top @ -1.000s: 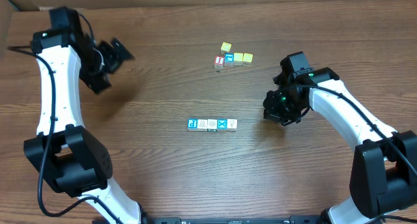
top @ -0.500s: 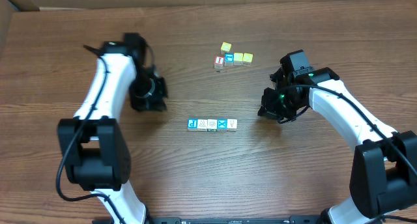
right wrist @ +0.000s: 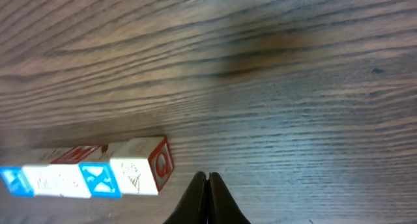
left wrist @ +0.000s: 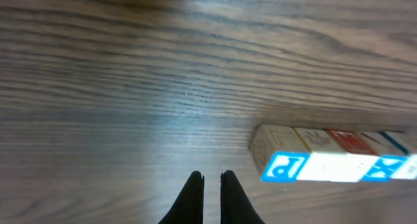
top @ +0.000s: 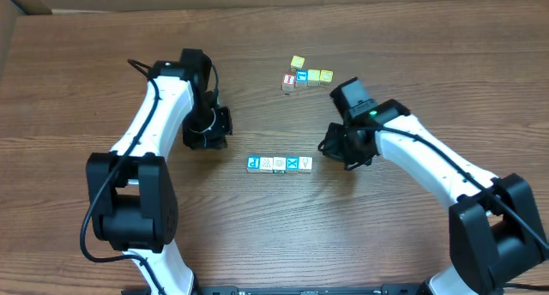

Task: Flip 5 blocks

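Observation:
Five blocks (top: 279, 164) lie in a tight row at the table's middle, their tops white and blue. My left gripper (top: 220, 134) hovers up and left of the row's left end, shut with nothing in it. In the left wrist view the fingertips (left wrist: 211, 177) nearly touch, and the row (left wrist: 332, 162) lies off to the right, a blue-printed face nearest. My right gripper (top: 331, 147) is just right of the row's right end, shut and empty. In the right wrist view its gripper (right wrist: 207, 177) sits close beside the end block (right wrist: 140, 174), which shows a red letter on its side.
A second cluster of cubes (top: 309, 75) sits at the back, right of centre: yellow tops, a blue one and a red-topped cube (top: 289, 80). Both arms reach in from the near edge, one on each side of the row.
My left arm swung in from the far left towards the row and its gripper shut. My right gripper slid left, closer to the row's right end.

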You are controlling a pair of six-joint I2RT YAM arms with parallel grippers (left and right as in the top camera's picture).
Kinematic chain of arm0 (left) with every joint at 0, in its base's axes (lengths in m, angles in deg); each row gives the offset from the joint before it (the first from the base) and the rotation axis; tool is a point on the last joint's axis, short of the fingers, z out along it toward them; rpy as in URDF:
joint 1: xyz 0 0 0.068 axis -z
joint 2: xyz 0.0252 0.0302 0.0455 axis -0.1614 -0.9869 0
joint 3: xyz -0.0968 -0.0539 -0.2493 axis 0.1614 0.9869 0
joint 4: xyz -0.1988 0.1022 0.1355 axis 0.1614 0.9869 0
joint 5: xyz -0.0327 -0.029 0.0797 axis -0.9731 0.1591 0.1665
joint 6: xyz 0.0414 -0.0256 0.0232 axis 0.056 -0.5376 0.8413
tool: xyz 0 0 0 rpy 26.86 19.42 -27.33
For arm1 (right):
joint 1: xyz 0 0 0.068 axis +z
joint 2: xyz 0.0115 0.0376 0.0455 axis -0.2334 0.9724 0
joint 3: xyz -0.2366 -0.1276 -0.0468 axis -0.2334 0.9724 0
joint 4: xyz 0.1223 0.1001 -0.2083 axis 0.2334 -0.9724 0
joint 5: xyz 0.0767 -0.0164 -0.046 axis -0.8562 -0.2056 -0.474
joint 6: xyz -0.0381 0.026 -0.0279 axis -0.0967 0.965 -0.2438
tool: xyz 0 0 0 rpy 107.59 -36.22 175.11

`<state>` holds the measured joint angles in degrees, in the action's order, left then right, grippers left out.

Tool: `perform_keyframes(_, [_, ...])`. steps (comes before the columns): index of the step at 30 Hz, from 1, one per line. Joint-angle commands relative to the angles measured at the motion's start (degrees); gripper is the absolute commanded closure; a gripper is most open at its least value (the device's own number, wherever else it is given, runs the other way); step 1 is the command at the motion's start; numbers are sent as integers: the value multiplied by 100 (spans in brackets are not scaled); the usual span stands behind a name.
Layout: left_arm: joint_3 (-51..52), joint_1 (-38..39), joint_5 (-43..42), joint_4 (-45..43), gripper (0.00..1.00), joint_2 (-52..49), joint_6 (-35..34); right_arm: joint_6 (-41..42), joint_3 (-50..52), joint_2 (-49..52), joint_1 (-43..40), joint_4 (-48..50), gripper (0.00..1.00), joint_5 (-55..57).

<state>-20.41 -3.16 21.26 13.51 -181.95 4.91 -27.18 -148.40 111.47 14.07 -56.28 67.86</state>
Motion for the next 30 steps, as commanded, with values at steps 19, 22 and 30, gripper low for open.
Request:
perform_keyframes(19, [844, 186, 763, -997, 96, 1309, -256, -66, 20, 435, 149, 120, 96, 348])
perform_keyframes(22, [1075, 243, 772, -1071, 96, 2017, -273, -66, 20, 437, 151, 164, 96, 341])
perform_keyframes(30, [2490, 691, 769, -2251, 96, 2570, -337, -87, 20, 437, 166, 205, 96, 291])
